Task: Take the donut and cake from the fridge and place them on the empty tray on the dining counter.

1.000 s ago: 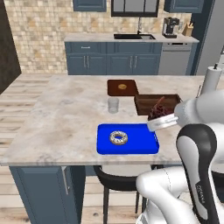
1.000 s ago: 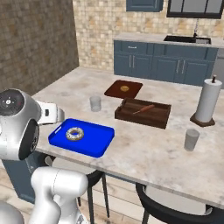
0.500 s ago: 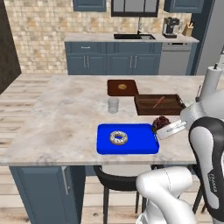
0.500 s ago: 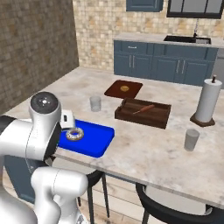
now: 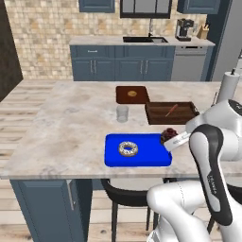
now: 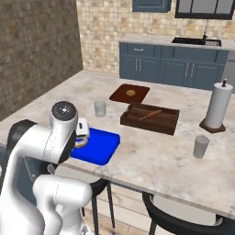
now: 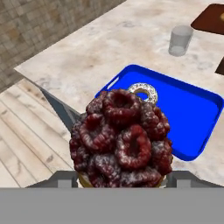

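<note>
The light is even, bright and diffuse, with no single lamp to be made out. Shadows are faint: a soft dark patch lies under the dining counter (image 5: 71,137) edge, and the glass (image 5: 122,113) casts almost none. The blue tray (image 5: 142,158) looks flat and saturated, without glare. Both base views are slightly soft and coarse. In the hand view the cake (image 7: 122,140) is sharp, its texture blocky, and straight edges stay unbent at the borders.

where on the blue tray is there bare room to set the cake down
The tray is bare to the right of the donut, toward the held cake, and in a narrower strip on the donut's left. Beyond the tray's far rim it is crowded: glass and wooden tray.
</note>
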